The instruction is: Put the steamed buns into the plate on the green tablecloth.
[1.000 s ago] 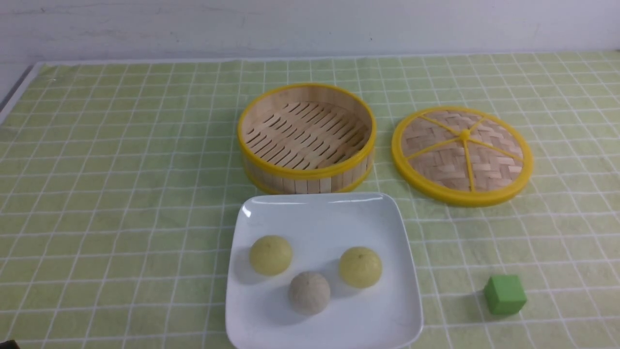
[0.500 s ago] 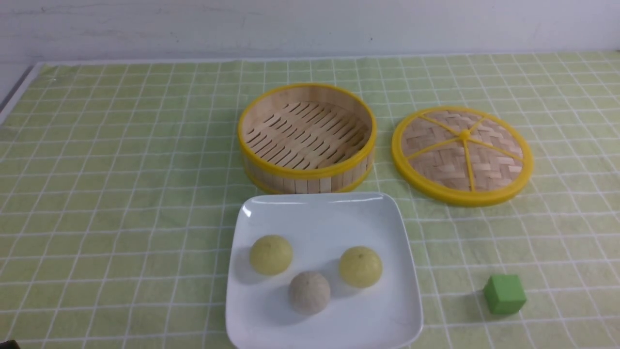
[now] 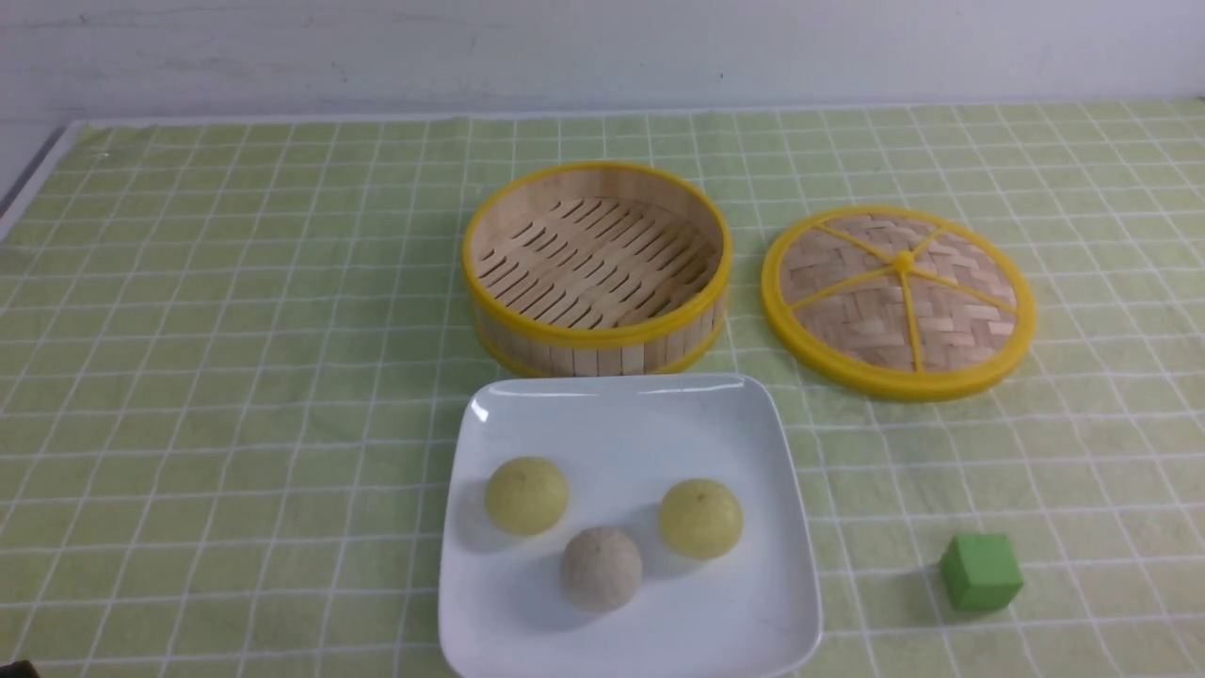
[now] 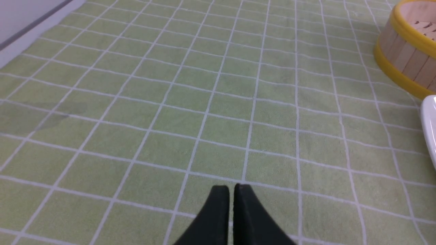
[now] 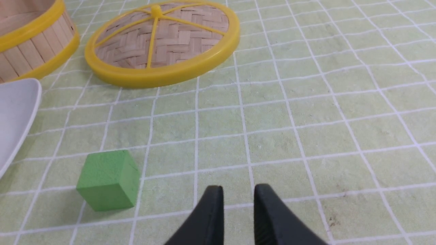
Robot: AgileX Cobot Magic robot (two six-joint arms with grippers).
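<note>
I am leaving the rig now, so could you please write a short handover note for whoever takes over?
Left gripper: shut, empty, above bare cloth.
Right gripper: slightly open, empty, near the green cube.
Both yellow buns lie on the plate, with a grey bun between them.
Steamer is empty, its lid beside it.
Done: buns plated.
Left: seemingly nothing.

You see a soft, matt green tablecloth [image 3: 235, 358] with thin white lines. The white plate [image 3: 621, 424] is shiny and smooth. The two yellow steamed buns [image 3: 526, 495] [image 3: 700, 518] look smooth and dull, and the grey bun [image 3: 602, 568] looks a bit speckled. The steamer basket [image 3: 596, 268] is wooden slats with a smooth yellow rim. The lid [image 3: 898, 301] is woven strips. The green cube [image 5: 109, 179] looks matt.
</note>
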